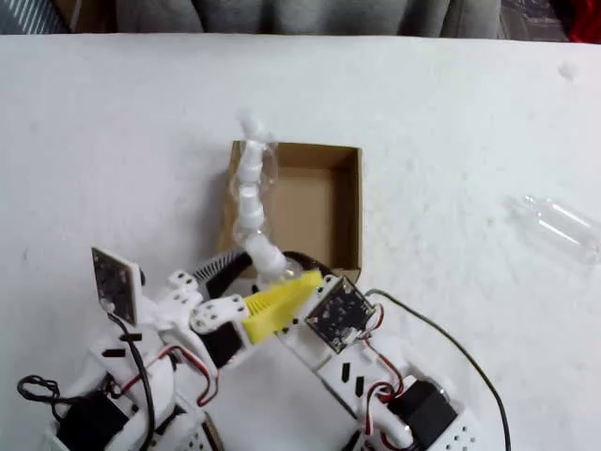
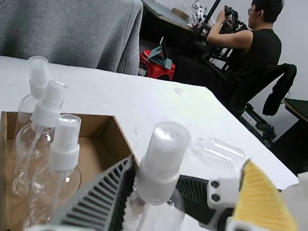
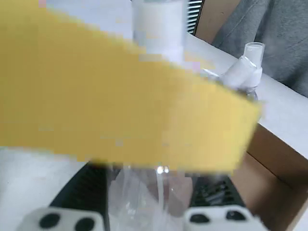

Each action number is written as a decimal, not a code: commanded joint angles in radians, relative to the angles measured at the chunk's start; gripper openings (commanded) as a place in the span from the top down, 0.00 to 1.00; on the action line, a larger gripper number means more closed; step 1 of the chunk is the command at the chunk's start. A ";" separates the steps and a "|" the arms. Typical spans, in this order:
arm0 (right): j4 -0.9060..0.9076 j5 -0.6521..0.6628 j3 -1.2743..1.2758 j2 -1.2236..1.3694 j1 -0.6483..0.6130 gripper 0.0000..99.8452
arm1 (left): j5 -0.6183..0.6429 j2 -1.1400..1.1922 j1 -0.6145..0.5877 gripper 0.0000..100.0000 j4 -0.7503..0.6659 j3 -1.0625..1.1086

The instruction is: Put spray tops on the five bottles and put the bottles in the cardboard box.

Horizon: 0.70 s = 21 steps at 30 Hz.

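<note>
A clear bottle with a white spray top (image 1: 268,254) stands tilted at the near left corner of the cardboard box (image 1: 360,207). My right gripper (image 3: 154,192) is shut on the bottle's (image 3: 156,24) body, a black finger on either side. My left gripper (image 2: 187,168) is open around the same bottle (image 2: 161,154). Its ribbed black jaw is close beside the neck and its yellow jaw stands well off on the other side. Three capped bottles (image 1: 249,188) stand along the box's left wall (image 2: 120,139). A bottle without a top (image 1: 559,225) lies on the table to the right (image 2: 219,151).
Both arms crowd the near edge of the white table (image 1: 113,141). A black cable (image 1: 441,338) trails from the right arm. The right half of the box floor (image 1: 319,202) is bare. Grey cloth (image 1: 329,14) hangs past the far edge.
</note>
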 commanded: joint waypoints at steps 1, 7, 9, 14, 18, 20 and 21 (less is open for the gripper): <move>-0.012 -0.005 -0.064 -0.002 0.045 0.98 | -0.006 -0.001 0.005 0.63 0.018 -0.020; -0.012 -0.003 -0.080 -0.002 0.165 0.98 | -0.011 -0.001 0.005 0.63 0.137 -0.149; -0.012 -0.003 -0.094 -0.002 0.206 0.98 | -0.011 -0.001 0.005 0.63 0.190 -0.209; -0.012 -0.005 -0.121 -0.002 0.295 0.98 | -0.120 -0.001 -0.021 0.63 0.301 -0.298; -0.018 -0.005 -0.163 -0.001 0.349 0.98 | -0.166 0.001 -0.114 0.63 0.302 -0.290; -0.024 -0.006 -0.196 -0.001 0.384 0.98 | -0.178 0.001 -0.120 0.63 0.301 -0.281; -0.036 -0.008 -0.218 0.001 0.397 0.98 | -0.180 0.001 -0.114 0.63 0.301 -0.278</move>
